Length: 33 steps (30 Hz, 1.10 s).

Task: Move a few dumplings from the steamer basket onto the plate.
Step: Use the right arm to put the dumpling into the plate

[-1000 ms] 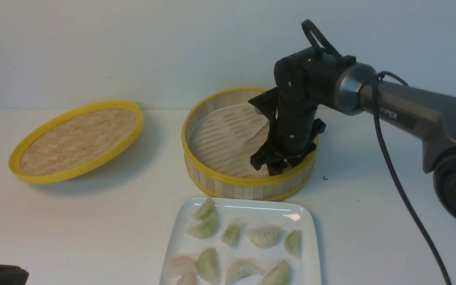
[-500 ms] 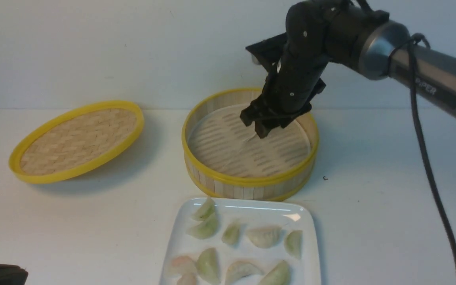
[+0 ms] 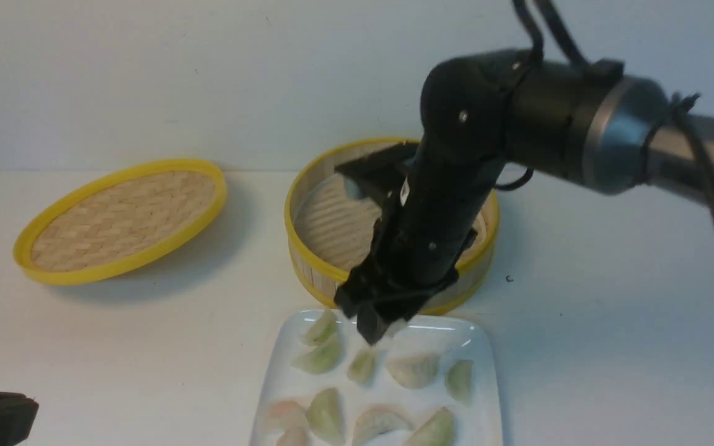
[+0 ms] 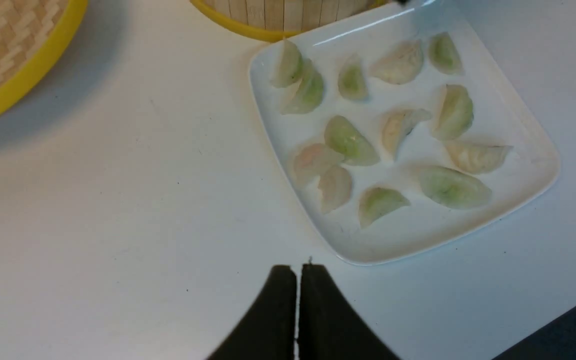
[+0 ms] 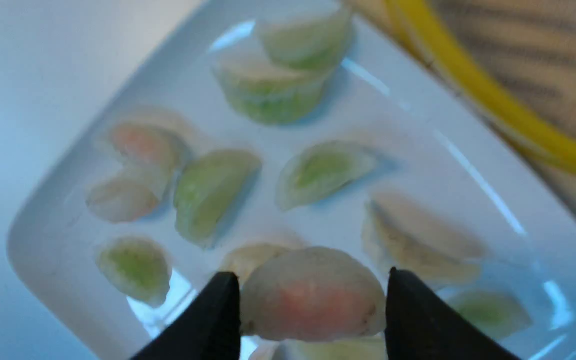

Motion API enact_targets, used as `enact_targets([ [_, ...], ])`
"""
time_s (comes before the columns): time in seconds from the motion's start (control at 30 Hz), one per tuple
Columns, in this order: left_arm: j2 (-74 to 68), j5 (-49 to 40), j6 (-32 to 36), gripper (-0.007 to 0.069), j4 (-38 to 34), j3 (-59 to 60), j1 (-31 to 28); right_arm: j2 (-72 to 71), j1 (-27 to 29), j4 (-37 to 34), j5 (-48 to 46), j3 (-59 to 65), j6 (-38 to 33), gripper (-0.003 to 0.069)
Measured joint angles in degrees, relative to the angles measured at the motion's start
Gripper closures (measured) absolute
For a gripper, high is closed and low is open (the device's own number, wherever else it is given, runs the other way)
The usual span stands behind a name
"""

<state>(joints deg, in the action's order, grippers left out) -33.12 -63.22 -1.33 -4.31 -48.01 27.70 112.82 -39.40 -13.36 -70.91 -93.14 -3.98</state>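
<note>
My right gripper (image 3: 372, 331) is shut on a pinkish-orange dumpling (image 5: 313, 300) and holds it just above the far edge of the white plate (image 3: 478, 337). The plate (image 5: 408, 145) carries several pale green and whitish dumplings and two pinkish dumplings (image 4: 313, 159) at its left side. The steamer basket (image 3: 323, 275) stands right behind the plate. The part of its floor that shows is bare; my right arm hides the rest. My left gripper (image 4: 297, 270) is shut and empty, over the bare table in front of the plate's left corner.
The flat woven lid (image 3: 121, 217) with a yellow rim leans tilted at the back left. The white wall runs behind the table. The table's front edge shows dark (image 4: 568, 330) in the left wrist view.
My right gripper has risen out of the basket's right side and come forward over the rim, then down to the plate's far edge, with the dumpling in it.
</note>
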Motion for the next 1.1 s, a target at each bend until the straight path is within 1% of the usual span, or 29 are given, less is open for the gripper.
enact_targets([
  [0.2,0.00,0.88,0.00,0.0631,0.18,0.00,0.00,4.96,-3.30,-0.20,0.69,2.07,-0.18,0.0318],
  [0.37,0.00,0.88,0.00,0.0631,0.18,0.00,0.00,7.21,-3.69,-0.39,2.40,2.07,-0.30,0.0318],
  [0.47,0.00,0.88,0.00,0.0631,0.22,0.00,0.00,7.21,-3.75,-0.35,5.16,2.07,-0.30,0.0318],
  [0.63,0.00,0.88,0.00,0.0631,0.22,0.00,0.00,7.39,-3.81,0.79,7.67,2.07,-0.30,0.0318],
  [0.87,0.00,0.78,0.00,0.0631,0.22,0.00,0.00,7.69,-3.81,1.98,7.56,2.07,-0.30,0.0316],
  [1.1,0.00,0.78,0.00,0.0631,0.22,0.00,0.00,7.76,-3.81,3.05,3.27,2.07,-0.23,0.0296],
])
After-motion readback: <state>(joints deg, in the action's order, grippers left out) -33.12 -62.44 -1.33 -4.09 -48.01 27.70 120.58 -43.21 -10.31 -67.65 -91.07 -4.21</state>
